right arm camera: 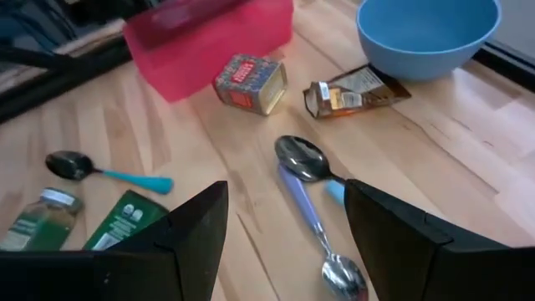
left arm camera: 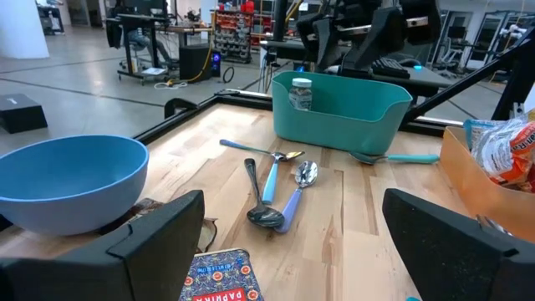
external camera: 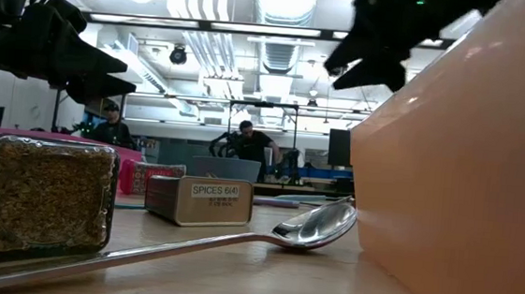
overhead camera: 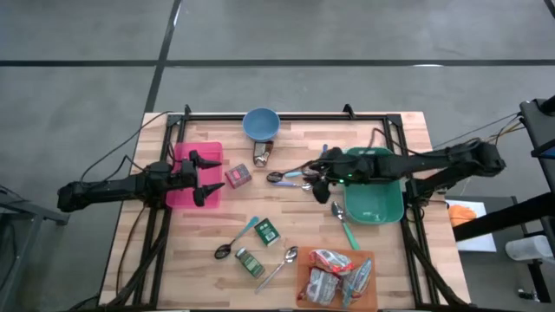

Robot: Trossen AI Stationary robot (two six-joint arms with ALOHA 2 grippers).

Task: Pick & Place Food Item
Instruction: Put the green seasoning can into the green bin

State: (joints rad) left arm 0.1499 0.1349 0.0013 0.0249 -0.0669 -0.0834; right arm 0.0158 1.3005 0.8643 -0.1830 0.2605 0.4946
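A small spice jar [left arm camera: 301, 92] stands upright inside the teal bin [overhead camera: 373, 201], against its wall. My right gripper [overhead camera: 321, 179] hangs open above the spoons [right arm camera: 311, 188] just left of that bin, with nothing between its fingers [right arm camera: 196, 242]. On the table lie a red spice tin [overhead camera: 238, 176], a brown packet [overhead camera: 263, 153], a green spice packet [overhead camera: 266, 231] and a second jar [overhead camera: 250, 262]. My left gripper [overhead camera: 205, 178] waits open over the pink bin [overhead camera: 184, 165] at the left.
A blue bowl [overhead camera: 261, 124] stands at the far edge. An orange tray [overhead camera: 303, 282] with snack bags sits at the near right. Loose spoons lie by the tray [overhead camera: 344, 224] and near the green packet [overhead camera: 234, 241], [overhead camera: 282, 264]. A black frame rims the table.
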